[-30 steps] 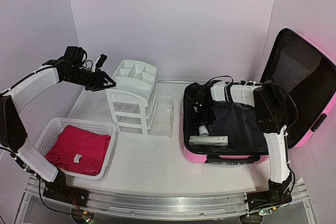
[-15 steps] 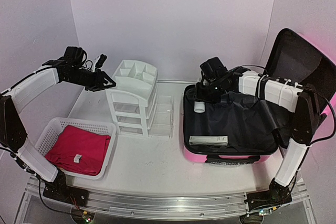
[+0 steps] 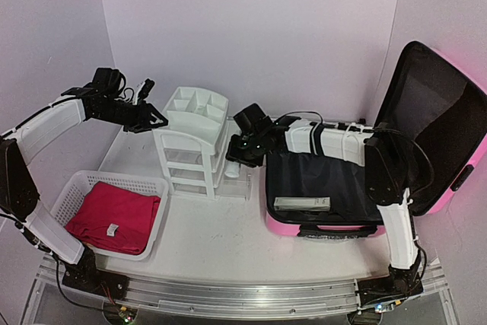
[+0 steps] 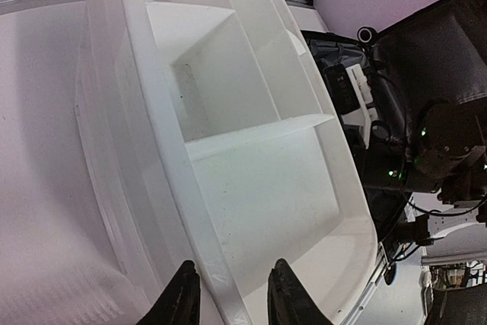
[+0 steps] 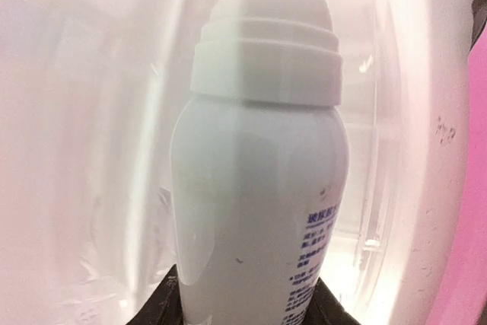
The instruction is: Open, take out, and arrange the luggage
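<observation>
Top view, clock directions taken from the table (image 3: 228, 245) centre.

Luggage (image 3: 327, 227): at 3 o'clock, lying open. Pink shell down, black lining up, lid propped upright at the right wall. A flat pale box (image 3: 302, 204) lies in the base near its front edge.

Right gripper (image 3: 237, 159): reaches out at 9 o'clock from the luggage, over the clear pulled-out drawers on the right side of the drawer organizer (image 3: 199, 104). Jaws part-closed on a white bottle (image 5: 255, 188), gripped by its lower body with the stepped cap pointing away from the wrist (blue print on the side, too small to read). The wrist view shows clear plastic close behind the bottle. Cannot tell whether they touch.

Left gripper (image 3: 156, 121): at 10 o'clock, at the organizer's top tray. Jaws narrow, one finger (image 4: 179, 298) outside the tray rim and the other inside, not closed on that rim.

Basket (image 3: 76, 184): at 8 o'clock, holding a folded red cloth (image 3: 114, 217).
</observation>
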Motion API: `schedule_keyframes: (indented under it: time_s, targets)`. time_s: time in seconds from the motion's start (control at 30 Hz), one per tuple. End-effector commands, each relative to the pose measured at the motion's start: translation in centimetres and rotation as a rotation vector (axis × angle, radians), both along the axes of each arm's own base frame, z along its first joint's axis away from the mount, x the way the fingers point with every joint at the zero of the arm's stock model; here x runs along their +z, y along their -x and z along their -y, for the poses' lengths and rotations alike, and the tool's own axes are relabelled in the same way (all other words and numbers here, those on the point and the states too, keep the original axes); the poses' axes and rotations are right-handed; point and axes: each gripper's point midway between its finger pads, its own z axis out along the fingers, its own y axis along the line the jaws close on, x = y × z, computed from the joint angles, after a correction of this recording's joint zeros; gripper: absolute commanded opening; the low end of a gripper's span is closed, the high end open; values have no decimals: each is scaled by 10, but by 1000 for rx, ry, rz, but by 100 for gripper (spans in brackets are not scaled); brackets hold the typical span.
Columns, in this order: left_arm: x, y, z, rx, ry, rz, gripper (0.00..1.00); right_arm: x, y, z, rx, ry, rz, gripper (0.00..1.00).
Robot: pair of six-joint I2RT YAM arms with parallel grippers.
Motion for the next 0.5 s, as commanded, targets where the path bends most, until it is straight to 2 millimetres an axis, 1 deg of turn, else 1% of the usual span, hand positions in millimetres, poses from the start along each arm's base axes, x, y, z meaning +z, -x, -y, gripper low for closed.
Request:
schedule_keyframes:
  time_s: [0.0,0.03,0.1,0.2,0.27,0.33,0.43,0.47]
  targets:
    - [-12,6,-8,15,-33,-33,31,32,-17,-4,-92,-43,111,29]
    - [-11,7,-8,14,-30,-32,31,29,-17,-5,-95,-35,112,33]
    - [-10,7,-8,14,-30,-31,31,21,-17,-9,-85,-32,94,37]
    - [-10,8,-6,7,-20,-39,31,9,-15,-12,-83,-26,66,40]
    - [-8,8,-6,5,-15,-36,31,4,-16,-12,-85,-19,60,45]
    - [-8,8,-8,14,-30,-24,31,6,-16,-13,-77,-13,64,51]
    - [-12,7,-7,12,-28,-37,31,18,-15,-13,-52,-3,82,59]
    - [-10,8,-5,3,-13,-42,31,21,-14,-13,-39,0,91,61]
